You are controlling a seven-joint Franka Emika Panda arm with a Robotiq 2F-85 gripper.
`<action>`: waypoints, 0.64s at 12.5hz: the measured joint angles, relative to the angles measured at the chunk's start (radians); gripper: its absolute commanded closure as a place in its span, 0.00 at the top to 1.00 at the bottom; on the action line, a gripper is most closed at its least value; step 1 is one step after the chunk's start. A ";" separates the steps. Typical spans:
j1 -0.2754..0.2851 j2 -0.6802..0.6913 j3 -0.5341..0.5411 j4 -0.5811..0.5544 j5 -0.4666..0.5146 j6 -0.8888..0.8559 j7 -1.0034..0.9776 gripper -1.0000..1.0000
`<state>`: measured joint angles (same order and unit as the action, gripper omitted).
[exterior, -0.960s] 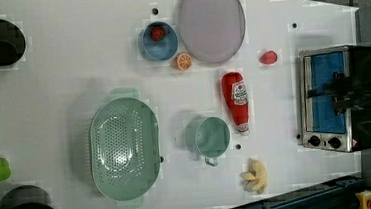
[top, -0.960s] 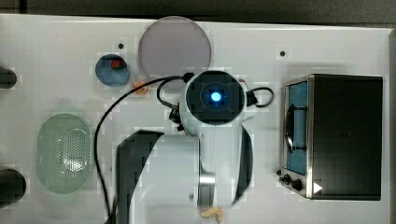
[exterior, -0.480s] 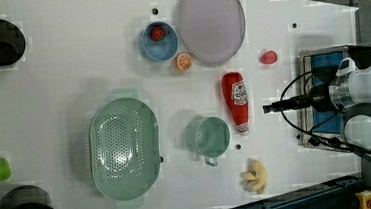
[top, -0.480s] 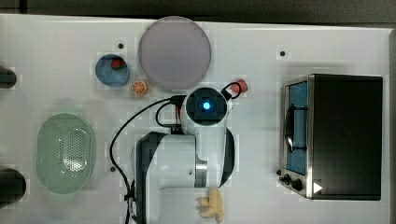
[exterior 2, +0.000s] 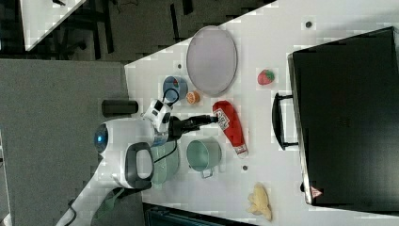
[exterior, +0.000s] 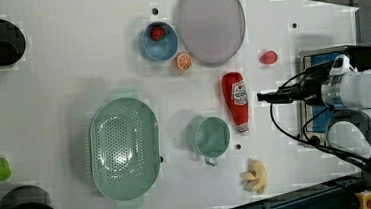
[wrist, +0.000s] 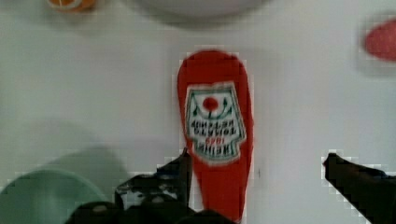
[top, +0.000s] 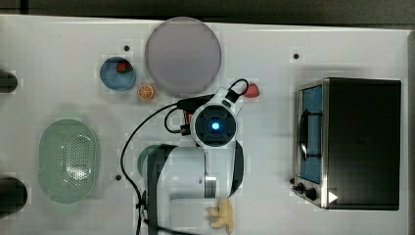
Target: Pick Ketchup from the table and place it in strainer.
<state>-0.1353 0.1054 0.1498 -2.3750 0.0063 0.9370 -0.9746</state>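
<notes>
Hovering above the Ketchup, the gripper has its jaws spread nearly as wide as they go and holds nothing; in the wrist view one dark finger sits at the bottle's flank and the other stands well clear on the far side. The bottle lies flat on the white table, label up, with its white end toward the left view's 6 o'clock.

By my reading this is the approach step of the pick: nothing is grasped yet. The next move calls for centring the jaws so the bottle's width falls between them, then descending and closing across the body.

Just beside the bottle, at the left view's 8 o'clock from it, stands the teal cup; a finger coming down on that side has little room. At 1 o'clock from the bottle, apart from it, lies a strawberry, and at 11 o'clock an orange slice beside the grey plate.

Farther off, at the left view's 9 o'clock from the bottle and beyond the cup, sits the strainer, with nothing in its perforated bowl. The carry would probably need to clear the cup's rim. The toaster oven bounds the opposite side.
</notes>
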 measured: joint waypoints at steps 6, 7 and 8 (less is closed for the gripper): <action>0.003 0.233 0.001 -0.035 -0.013 0.168 -0.007 1.00; 0.003 0.263 0.000 -0.047 -0.012 0.177 -0.008 1.00; 0.002 0.293 -0.002 -0.049 -0.013 0.187 -0.008 1.00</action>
<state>-0.1329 0.3984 0.1482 -2.4238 -0.0067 1.1240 -0.9824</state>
